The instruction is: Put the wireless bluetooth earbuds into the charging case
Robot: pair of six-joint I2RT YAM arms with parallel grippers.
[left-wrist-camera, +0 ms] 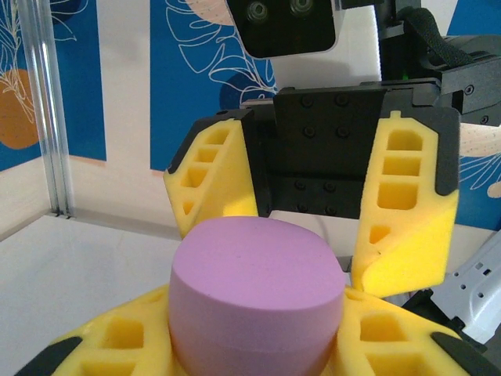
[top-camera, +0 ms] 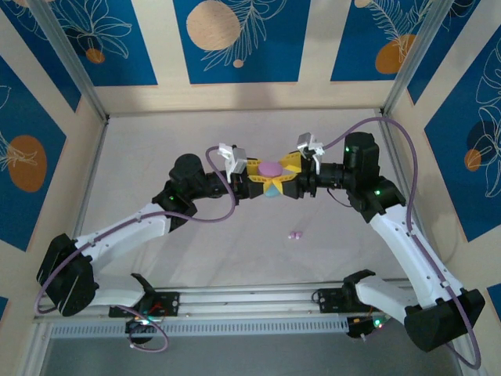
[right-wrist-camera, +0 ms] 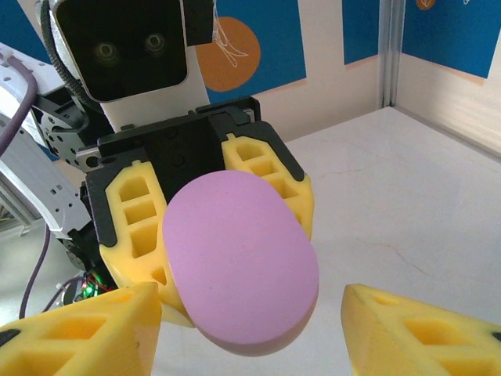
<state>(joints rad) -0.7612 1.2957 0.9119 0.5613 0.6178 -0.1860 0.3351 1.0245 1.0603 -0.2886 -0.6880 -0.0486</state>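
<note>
Left gripper [top-camera: 261, 179] around charging case [top-camera: 272, 168]

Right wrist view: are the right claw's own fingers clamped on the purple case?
No: the fingers of the right claw stand spread wide, with open space beside the purple case, which the left claw grips.

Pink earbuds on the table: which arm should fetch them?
Right, I'd say: for the pink earbuds, the right gripper stands open and empty, while the left gripper is clamped on the purple case.

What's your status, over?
Left gripper shut on purple case. Right gripper open, facing it. Pink earbuds loose on table. Nothing in the way.
</note>
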